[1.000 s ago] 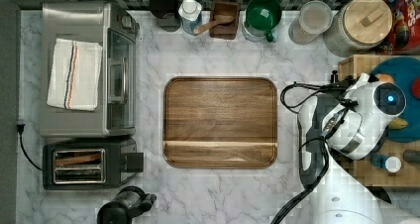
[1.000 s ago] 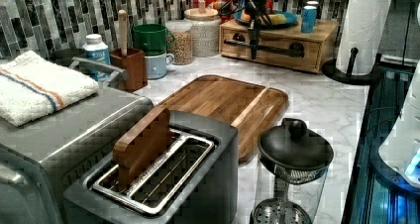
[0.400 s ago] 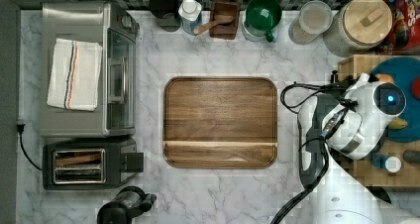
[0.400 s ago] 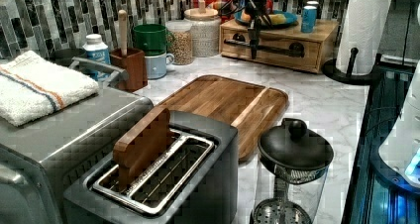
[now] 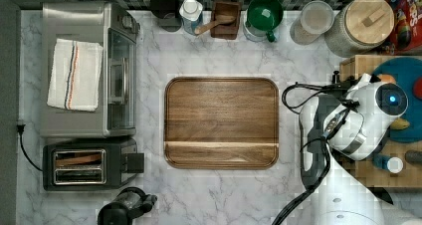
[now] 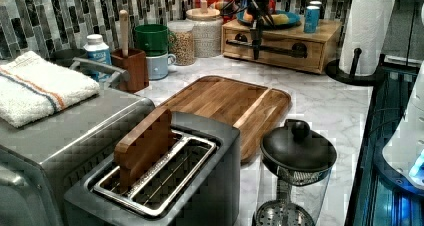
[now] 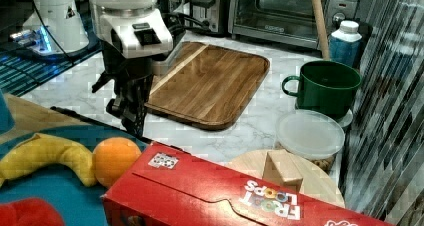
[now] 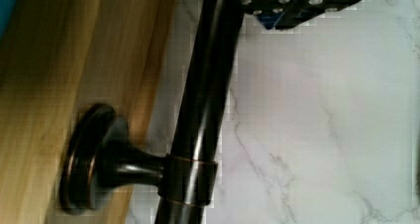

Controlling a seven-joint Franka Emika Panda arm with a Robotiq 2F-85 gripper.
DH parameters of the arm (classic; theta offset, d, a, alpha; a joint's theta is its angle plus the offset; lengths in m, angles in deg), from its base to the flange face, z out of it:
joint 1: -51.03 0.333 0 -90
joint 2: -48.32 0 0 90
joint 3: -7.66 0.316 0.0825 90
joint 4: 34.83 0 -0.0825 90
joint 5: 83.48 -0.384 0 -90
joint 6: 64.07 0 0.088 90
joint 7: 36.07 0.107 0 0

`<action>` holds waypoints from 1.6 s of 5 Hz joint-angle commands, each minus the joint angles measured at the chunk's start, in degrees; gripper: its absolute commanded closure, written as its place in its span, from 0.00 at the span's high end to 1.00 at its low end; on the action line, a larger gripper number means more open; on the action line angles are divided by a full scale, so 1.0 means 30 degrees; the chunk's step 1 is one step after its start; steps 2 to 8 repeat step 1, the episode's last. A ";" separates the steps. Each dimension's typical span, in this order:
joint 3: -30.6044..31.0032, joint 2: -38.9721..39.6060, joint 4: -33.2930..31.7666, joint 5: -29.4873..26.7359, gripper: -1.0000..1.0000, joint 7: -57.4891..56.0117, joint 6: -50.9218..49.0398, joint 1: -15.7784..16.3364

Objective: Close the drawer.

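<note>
At the drawer (image 6: pixel 272 45) handle (image 8: pixel 198 110), gripper (image 6: pixel 256 30) closed

Even indoor light, blocky blur

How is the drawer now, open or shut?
Shut, or nearly so. In the left view the drawer front sits flush with the wooden box, and no tray sticks out. The gripper is at its handle.
</note>
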State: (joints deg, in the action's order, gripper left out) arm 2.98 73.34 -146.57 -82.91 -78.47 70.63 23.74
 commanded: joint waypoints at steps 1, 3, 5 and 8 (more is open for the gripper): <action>-0.2002 -0.0933 0.2236 0.0480 0.00 0.0381 0.0398 -0.1640; -0.2002 -0.0933 0.2236 0.0480 0.00 0.0381 0.0398 -0.1640; -0.2002 -0.0933 0.2236 0.0480 0.00 0.0381 0.0398 -0.1640; -0.2002 -0.0933 0.2236 0.0480 0.00 0.0381 0.0398 -0.1640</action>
